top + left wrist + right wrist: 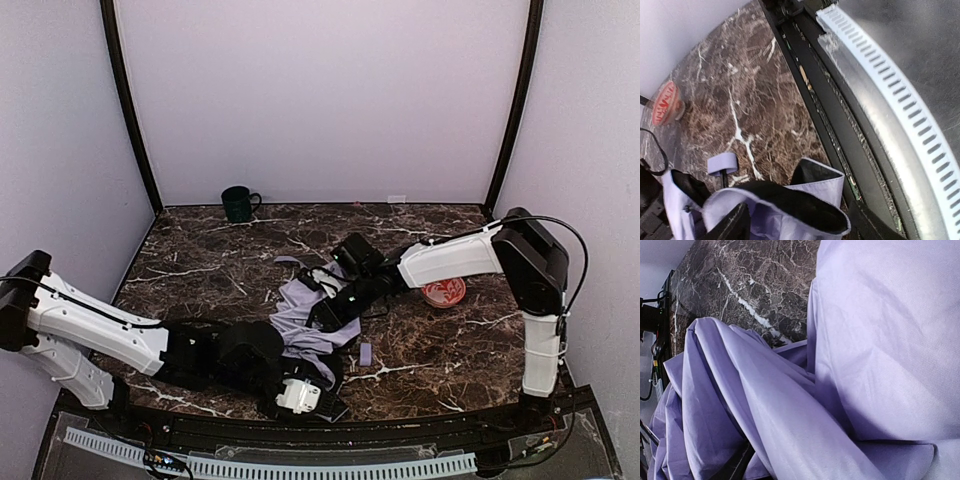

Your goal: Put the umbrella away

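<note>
The umbrella (300, 318) lies crumpled on the marble table, lavender fabric with black lining. Its small lavender handle (365, 353) points to the right. My left gripper (305, 390) is low at the front edge; in the left wrist view its fingers (732, 225) stand wide apart with a fold of umbrella fabric (760, 220) between them, and the handle (722, 162) shows beyond. My right gripper (335, 303) is down in the middle of the fabric. In the right wrist view the fabric (880, 340) fills the frame and hides the jaws.
A red-patterned bowl (443, 291) sits right of the umbrella, under the right arm; it also shows in the left wrist view (666, 102). A dark green mug (238, 203) stands at the back left. The black front rail (840, 125) and white slotted duct (890, 90) border the near edge.
</note>
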